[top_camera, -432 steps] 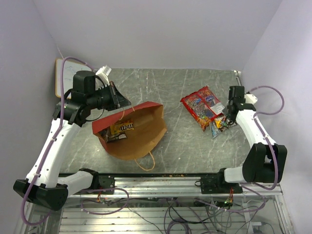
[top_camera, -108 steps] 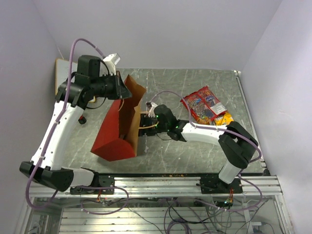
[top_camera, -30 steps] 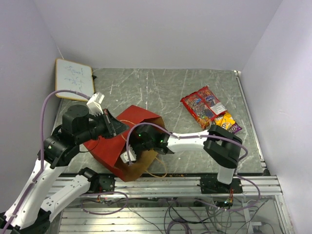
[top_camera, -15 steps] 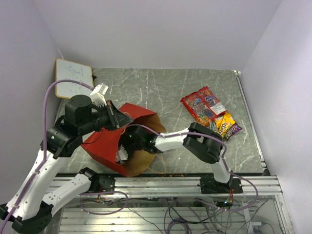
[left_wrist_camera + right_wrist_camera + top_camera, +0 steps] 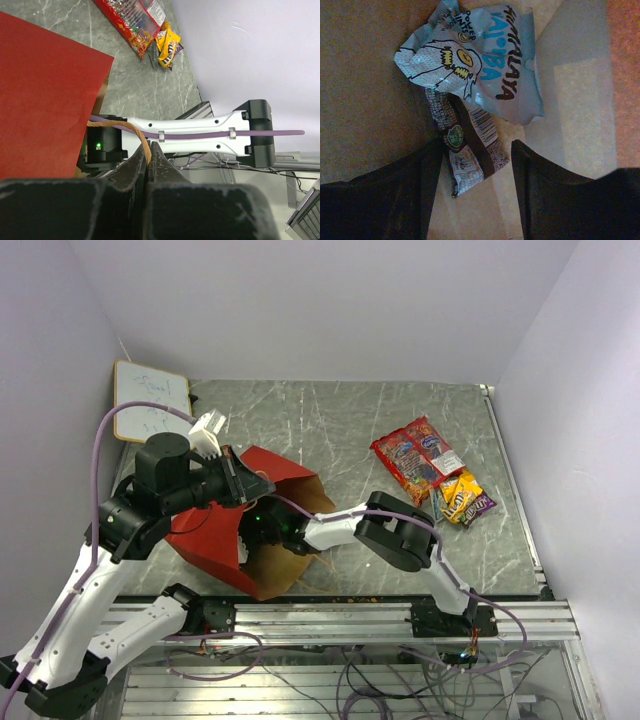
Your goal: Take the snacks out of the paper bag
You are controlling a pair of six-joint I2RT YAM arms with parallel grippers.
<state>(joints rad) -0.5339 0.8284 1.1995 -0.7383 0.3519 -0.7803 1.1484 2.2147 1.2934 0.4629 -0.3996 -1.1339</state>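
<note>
The paper bag [image 5: 205, 540] lies on its side, red outside, its brown mouth facing right. My left gripper [image 5: 146, 154] is shut on the bag's twisted handle [image 5: 131, 129] and holds it up. My right arm [image 5: 335, 525] reaches into the mouth, and its gripper is hidden there in the top view. Inside, my right gripper [image 5: 477, 146] stands open, with the end of a brown packet [image 5: 470, 155] between its fingers, the jaws apart from it. A silvery-blue packet [image 5: 485, 65] lies just beyond. More snacks lie on the table at right: red bags [image 5: 408, 455] and a yellow packet [image 5: 457, 498].
A white board [image 5: 150, 405] leans at the back left corner. The metal rail [image 5: 340, 615] with both arm bases runs along the near edge. My right arm's bent elbow [image 5: 400, 535] sits between the bag and the pile of snacks.
My right arm has pushed deeper into the bag and its elbow has swung left. My left gripper has moved a little toward the near edge.
</note>
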